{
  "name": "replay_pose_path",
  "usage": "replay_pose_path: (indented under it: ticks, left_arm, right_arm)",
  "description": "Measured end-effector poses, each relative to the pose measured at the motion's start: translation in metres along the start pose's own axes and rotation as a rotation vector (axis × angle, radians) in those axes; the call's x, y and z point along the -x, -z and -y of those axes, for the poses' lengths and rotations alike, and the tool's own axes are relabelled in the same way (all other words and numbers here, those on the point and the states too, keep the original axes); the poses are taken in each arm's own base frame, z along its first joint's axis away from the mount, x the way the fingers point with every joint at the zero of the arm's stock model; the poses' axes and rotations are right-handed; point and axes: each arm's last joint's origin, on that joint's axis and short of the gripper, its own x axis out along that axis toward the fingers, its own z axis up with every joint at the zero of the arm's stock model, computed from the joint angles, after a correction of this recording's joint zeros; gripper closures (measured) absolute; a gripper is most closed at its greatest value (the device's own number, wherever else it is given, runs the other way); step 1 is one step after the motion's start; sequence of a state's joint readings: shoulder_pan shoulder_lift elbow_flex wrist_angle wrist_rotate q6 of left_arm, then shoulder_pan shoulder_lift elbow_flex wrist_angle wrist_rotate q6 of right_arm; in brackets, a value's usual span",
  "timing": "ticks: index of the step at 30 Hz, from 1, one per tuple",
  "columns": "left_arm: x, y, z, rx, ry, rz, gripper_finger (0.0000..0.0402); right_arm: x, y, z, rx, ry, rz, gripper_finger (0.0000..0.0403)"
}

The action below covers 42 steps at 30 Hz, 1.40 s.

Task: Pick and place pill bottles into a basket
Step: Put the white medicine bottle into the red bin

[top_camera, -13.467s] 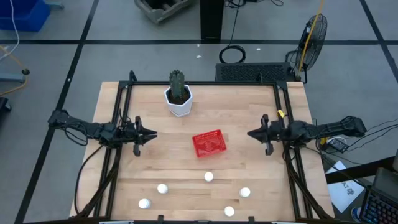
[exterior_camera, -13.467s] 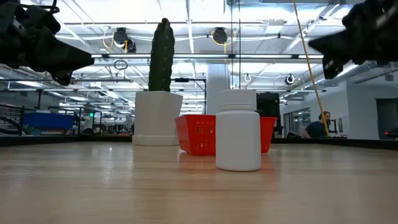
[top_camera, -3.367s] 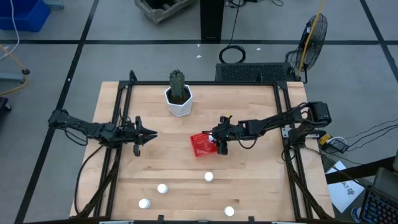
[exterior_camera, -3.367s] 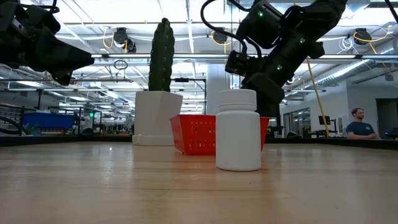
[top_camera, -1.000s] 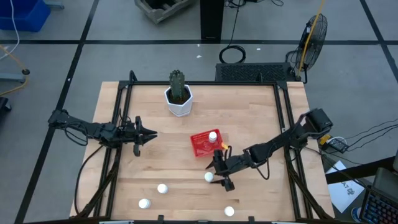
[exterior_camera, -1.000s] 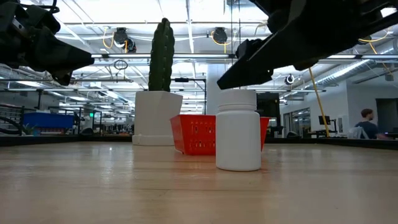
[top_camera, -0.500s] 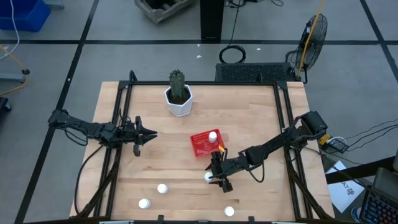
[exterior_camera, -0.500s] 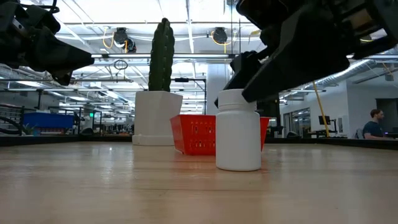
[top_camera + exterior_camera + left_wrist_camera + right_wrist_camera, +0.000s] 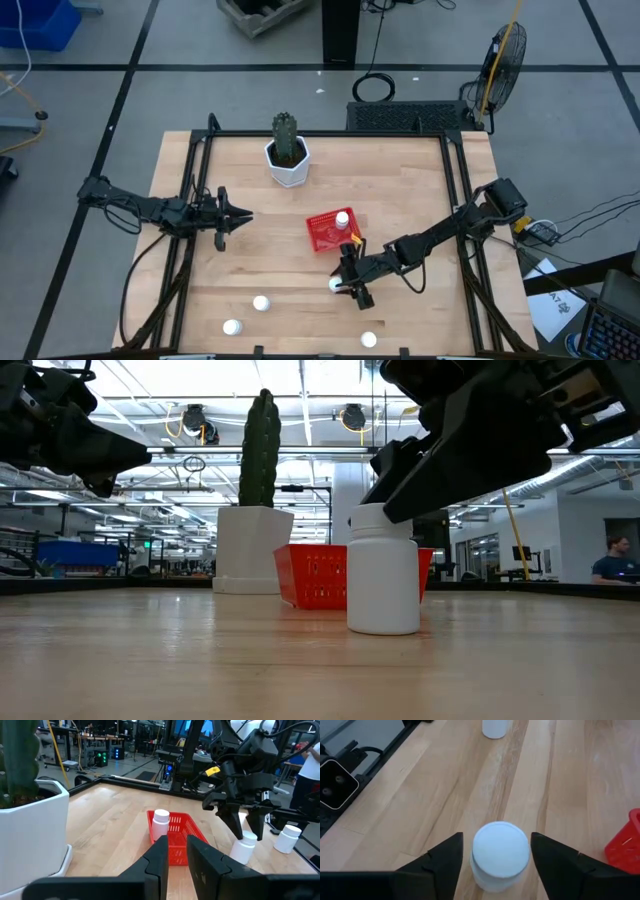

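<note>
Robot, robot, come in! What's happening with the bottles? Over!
Right pincer open, straddling a bottle. Left pincer parked at table's left. One bottle in basket. Nothing in the way.

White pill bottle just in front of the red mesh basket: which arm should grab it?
Right. The right gripper is open with its fingers on either side of that white pill bottle, while the left gripper waits at the table's left side.

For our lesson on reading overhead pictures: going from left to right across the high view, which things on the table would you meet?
Left gripper → two bottles at the front edge, then → cactus pot → red basket, with one bottle standing in it → last loose bottle.
</note>
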State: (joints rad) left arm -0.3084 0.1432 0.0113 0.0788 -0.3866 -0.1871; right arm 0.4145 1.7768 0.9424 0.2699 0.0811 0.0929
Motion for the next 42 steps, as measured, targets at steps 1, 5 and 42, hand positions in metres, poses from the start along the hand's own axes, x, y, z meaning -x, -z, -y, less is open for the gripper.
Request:
replay_pose_path:
  ticks: [1, 5, 42]
  left_arm:
    - [0.0, 0.0, 0.0, 0.0, 0.0, 0.0, 0.0327]
    - [0.0, 0.0, 0.0, 0.0, 0.0, 0.0, 0.0327]
    - [0.0, 0.0, 0.0, 0.0, 0.0, 0.001, 0.0327]
  right_arm:
    - [0.0, 0.0, 0.0, 0.0, 0.0, 0.0, 0.0192]
    - [0.0, 0.0, 0.0, 0.0, 0.0, -0.001, 0.0225]
    - [0.077, -0.029, 0.072, 0.011, 0.388, -0.033, 0.0253]
